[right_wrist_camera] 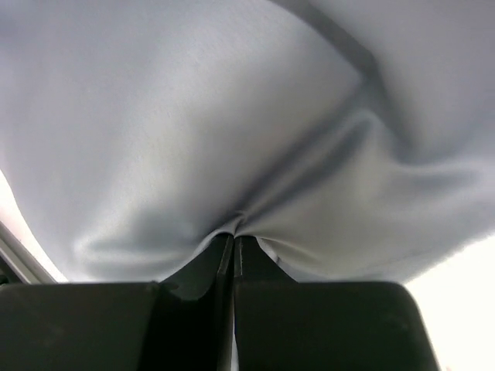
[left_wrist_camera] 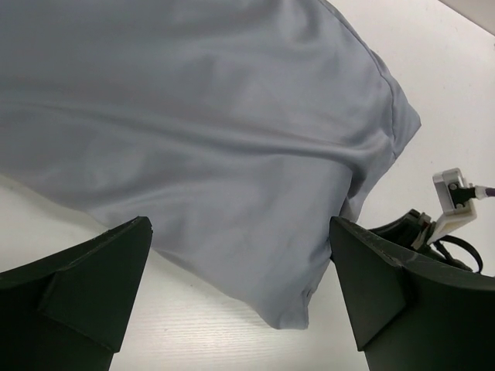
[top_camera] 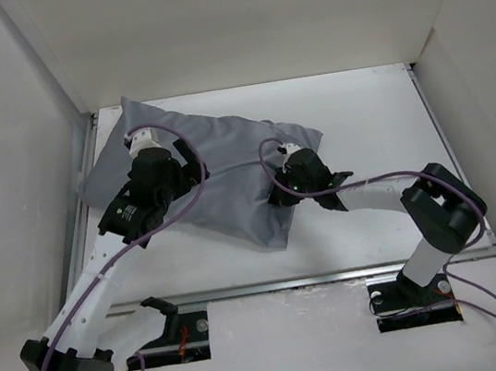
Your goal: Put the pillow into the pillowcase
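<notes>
Right end effector [right_wrist_camera: 233, 238] was clamped shut on a fold of the pillowcase [right_wrist_camera: 193, 116] right at its tips. Left end effector [left_wrist_camera: 240, 224] gaped wide, empty, with the pillowcase below it on the tabletop [left_wrist_camera: 433, 93].

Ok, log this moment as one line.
pillowcase: on table | left end effector: open above pillowcase | right end effector: shut, pinching pillowcase fold | pillow: not visible
</notes>
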